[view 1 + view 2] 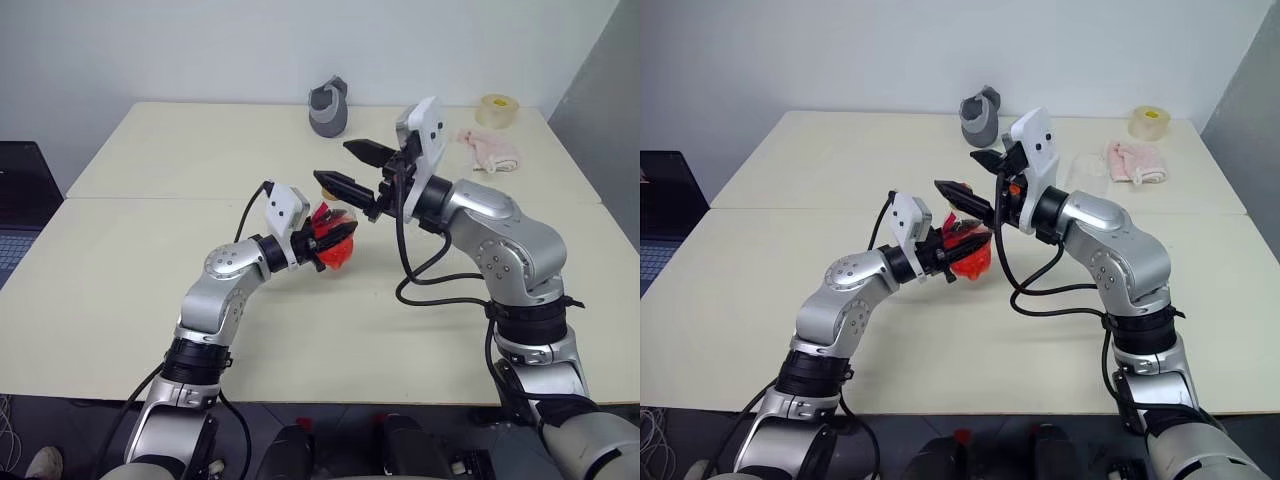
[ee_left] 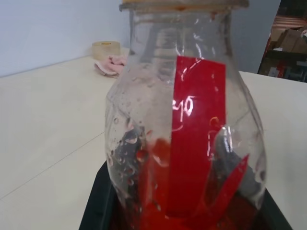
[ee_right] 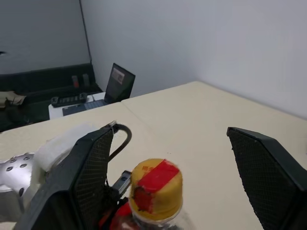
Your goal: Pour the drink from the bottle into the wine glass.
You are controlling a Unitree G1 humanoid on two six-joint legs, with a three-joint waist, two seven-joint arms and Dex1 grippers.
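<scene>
So the left hand is clenched around the fat base of the bottle, holding it upright above the middle of the worktop; the drink sits low in the bottom, red label on the side; the right hand is spread wide, one finger on each side of the yellow cap, not touching it as far as I can tell; the wine glass is hard to make out, I think it's the clear shape at about 2 o'clock from the bottle, behind the right arm; the grey cup thing, pink cloth and tape roll sit along the far edge, well apart from the hands; lots of bare worktop at 9 o'clock and toward the near edge.
</scene>
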